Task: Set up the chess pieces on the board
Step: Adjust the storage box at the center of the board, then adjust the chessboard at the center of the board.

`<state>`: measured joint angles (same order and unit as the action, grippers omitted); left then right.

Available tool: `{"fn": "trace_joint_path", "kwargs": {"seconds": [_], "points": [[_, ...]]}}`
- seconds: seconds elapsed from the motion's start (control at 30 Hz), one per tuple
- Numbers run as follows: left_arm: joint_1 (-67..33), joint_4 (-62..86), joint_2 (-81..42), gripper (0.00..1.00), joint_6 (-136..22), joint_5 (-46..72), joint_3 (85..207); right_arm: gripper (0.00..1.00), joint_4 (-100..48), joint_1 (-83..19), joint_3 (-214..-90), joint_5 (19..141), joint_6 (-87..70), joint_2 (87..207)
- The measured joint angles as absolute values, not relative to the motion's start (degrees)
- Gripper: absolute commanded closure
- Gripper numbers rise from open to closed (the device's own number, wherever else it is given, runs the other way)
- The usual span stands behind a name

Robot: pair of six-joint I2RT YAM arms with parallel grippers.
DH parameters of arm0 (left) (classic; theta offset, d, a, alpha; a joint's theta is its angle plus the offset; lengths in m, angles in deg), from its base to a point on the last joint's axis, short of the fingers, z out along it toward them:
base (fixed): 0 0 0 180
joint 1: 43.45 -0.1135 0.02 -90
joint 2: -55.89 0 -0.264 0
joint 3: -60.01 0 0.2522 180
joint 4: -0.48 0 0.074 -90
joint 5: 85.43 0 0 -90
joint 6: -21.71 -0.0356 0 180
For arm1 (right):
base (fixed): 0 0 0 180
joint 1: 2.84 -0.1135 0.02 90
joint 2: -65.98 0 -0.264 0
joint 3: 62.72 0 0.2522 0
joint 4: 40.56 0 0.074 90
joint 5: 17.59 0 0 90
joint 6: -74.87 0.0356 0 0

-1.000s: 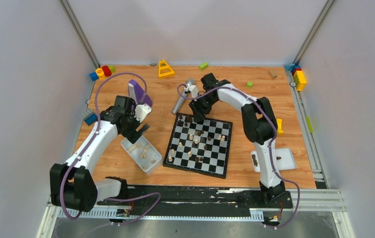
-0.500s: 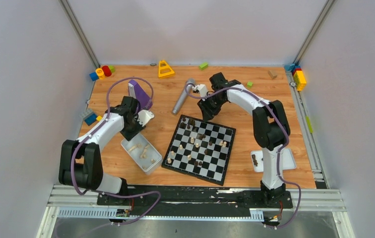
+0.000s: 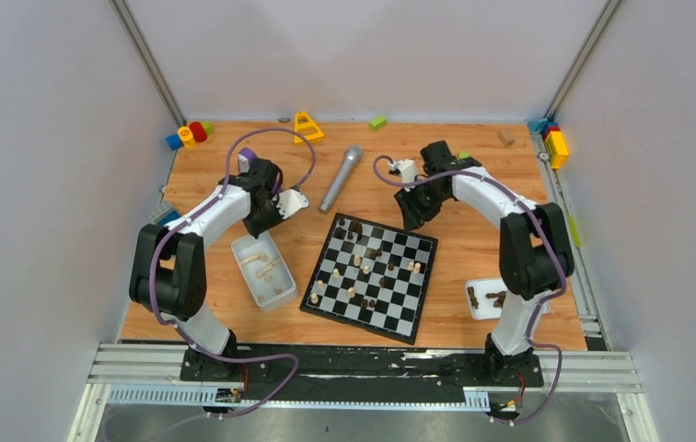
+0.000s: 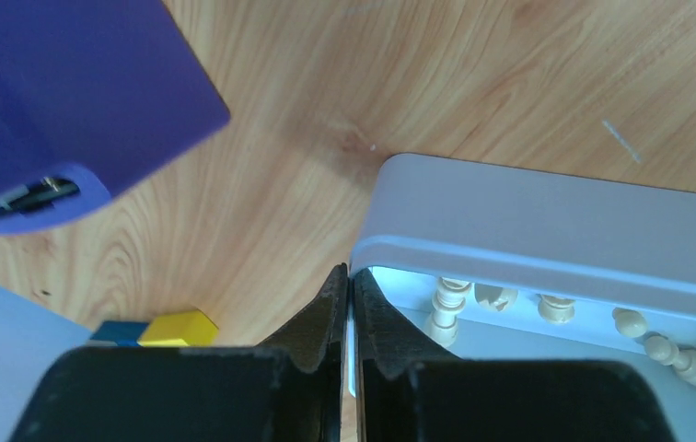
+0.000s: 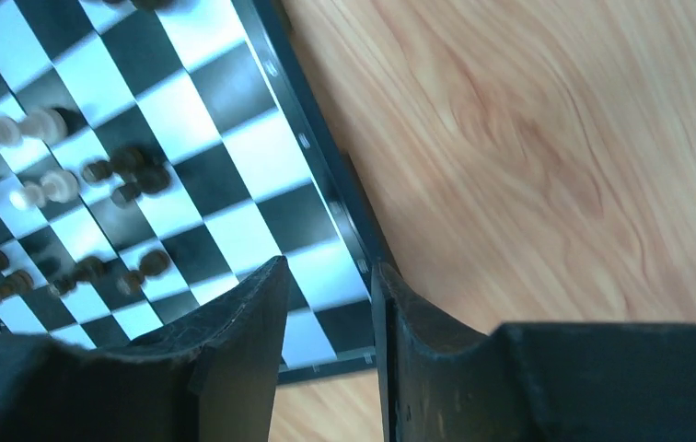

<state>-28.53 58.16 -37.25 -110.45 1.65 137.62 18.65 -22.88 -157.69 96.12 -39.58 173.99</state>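
Wood table (image 3: 459,262) has the board (image 3: 406,296) mid-table half set, my left gripper (image 4: 349,308) pinching the tray (image 4: 547,212) rim, right gripper (image 5: 330,308) slightly spread, empty, by the board's edge; I'd open left wide, then drop straight onto one pale piece (image 4: 446,308).

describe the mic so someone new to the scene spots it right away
Start at the chessboard in the middle of the wooden table. Just past its far left corner lies the microphone, flat and diagonal. It is the only long grey cylinder; nearby things are small bright toy blocks.
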Motion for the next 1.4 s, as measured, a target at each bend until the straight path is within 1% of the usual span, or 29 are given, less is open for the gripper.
{"fn": "trace_joint_path", "kwargs": {"seconds": [0.2, 0.33, 0.37, 0.4, 0.43, 0.47, 0.5, 0.53, 0.57, 0.6, 0.63, 0.67, 0.73, 0.87, 1.13, 1.27, 1.4], "points": [[-26.1, 58.1, -40.5, 0.83, -113.2, 0.6, 141.0, 0.62, 18.4, -16.0, -146.1, 92.6, -38.6, 162.6], [-25.3, 57.4, -41.8, 0.74, -114.1, -0.4, 142.2, 0.64, 18.2, -14.1, -139.6, 89.4, -38.2, 157.7], [-25.1, 57.3, -42.0, 0.68, -114.2, -0.5, 142.6, 0.64, 18.0, -14.2, -137.9, 88.7, -38.1, 156.8], [-25.0, 57.0, -42.2, 0.64, -114.2, -0.6, 143.0, 0.64, 17.8, -14.3, -136.5, 88.2, -38.1, 156.2], [-24.9, 56.7, -42.3, 0.54, -114.2, -0.8, 143.5, 0.65, 17.7, -14.3, -135.4, 87.7, -38.0, 156.0], [-24.8, 56.4, -42.3, 0.50, -114.1, -1.0, 143.9, 0.65, 17.5, -14.4, -134.2, 87.2, -37.9, 155.9], [-24.8, 56.0, -42.3, 0.42, -113.9, -1.4, 144.3, 0.65, 17.1, -14.4, -133.4, 86.7, -37.7, 155.9], [-24.8, 55.5, -42.3, 0.38, -113.5, -1.7, 144.7, 0.66, 16.5, -14.5, -132.5, 86.2, -37.6, 155.9], [-24.8, 55.0, -42.3, 0.28, -113.2, -1.9, 144.9, 0.66, 16.2, -14.4, -131.9, 85.9, -37.5, 156.0], [-24.8, 54.5, -42.3, 0.24, -112.7, -2.2, 145.1, 0.67, 15.8, -14.4, -131.5, 85.6, -37.4, 156.1], [-24.8, 53.7, -42.3, 0.16, -111.9, -2.6, 145.3, 0.68, 15.5, -14.5, -131.5, 85.4, -37.2, 156.5], [-24.8, 53.3, -42.1, 0.11, -111.8, -2.8, 145.3, 0.68, 14.8, -14.5, -131.5, 85.3, -37.1, 157.1], [-24.8, 52.5, -41.4, 0.06, -110.5, -3.4, 145.3, 0.70, 13.5, -14.8, -131.6, 84.9, -36.8, 158.8], [-24.8, 51.8, -36.6, 0.01, -108.5, -3.6, 145.2, 0.71, 12.6, -15.2, -134.7, 84.8, -35.8, 163.0], [-24.8, 49.5, -15.5, 0.00, -103.8, -1.7, 137.7, 0.72, 12.3, -15.9, -146.1, 87.1, -34.0, 172.2], [-24.8, 49.2, -9.1, 0.00, -102.2, 1.6, 133.0, 0.72, 12.9, -16.3, -153.6, 89.8, -33.3, 177.6], [-24.8, 49.1, -6.0, 0.00, -101.5, 5.8, 128.8, 0.66, 13.3, -16.5, -161.6, 92.8, -32.6, 181.4]]}}
